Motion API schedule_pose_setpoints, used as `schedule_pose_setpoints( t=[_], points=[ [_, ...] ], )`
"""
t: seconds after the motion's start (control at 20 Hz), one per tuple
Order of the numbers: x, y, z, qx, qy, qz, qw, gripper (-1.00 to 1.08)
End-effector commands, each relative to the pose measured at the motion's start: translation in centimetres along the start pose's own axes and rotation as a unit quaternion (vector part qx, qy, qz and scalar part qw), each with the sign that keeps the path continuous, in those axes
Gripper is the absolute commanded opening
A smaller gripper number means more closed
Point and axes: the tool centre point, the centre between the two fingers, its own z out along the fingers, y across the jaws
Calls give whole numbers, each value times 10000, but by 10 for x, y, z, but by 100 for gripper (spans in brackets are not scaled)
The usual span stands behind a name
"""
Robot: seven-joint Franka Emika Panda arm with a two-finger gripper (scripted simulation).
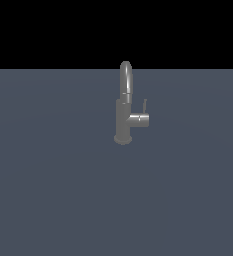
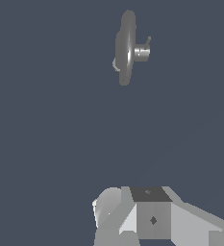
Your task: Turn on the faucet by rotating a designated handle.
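On the grey-blue floor (image 1: 48,200), well behind its near edge in the exterior view, stands the faucet (image 1: 123,117). It is a dull-grey tap with a round base, an upright cylindrical body and a tall arched spout (image 1: 126,75) rising above the body. A stubby side cylinder (image 1: 139,120) juts from the body toward the exterior view's right. At that cylinder's outer end the handle (image 1: 145,106), a thin dark lever rod, points up and leans slightly away from the faucet body.

No arm appears in the exterior view. In the wrist view the gripper (image 2: 152,218) shows only as blocky grey housing at the picture's edge, and the fingertips are cut off, so I cannot tell whether the jaws stand apart or together. Nothing appears to be held.

The wrist camera looks down on the faucet (image 2: 126,48) from above. The spout reads as a narrow elongated shape, with the side cylinder (image 2: 142,52) beside it and the handle (image 2: 148,40) a tiny sliver at that cylinder's far end. The faucet is well apart from the gripper, with bare floor between them.

The approach is not yet begun, I judge. The coming move turns on the lever's long axis, which is near upright and sits on the side of the faucet body away from the spout's arch. The gripper must travel across to that side and come down beside the rod without brushing the spout.
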Motion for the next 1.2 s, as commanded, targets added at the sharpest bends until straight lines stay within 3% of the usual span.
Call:
schedule_pose_setpoints(
  t=[0.0, 0.55, 1.15],
  points=[
    [0, 0, 0, 0, 0, 0, 10000, -100],
    [17, -1, 1, 177, -179, 188, 9995, -100],
    [74, 1, 9, 782, -792, 829, 9903, -100]
  ],
)
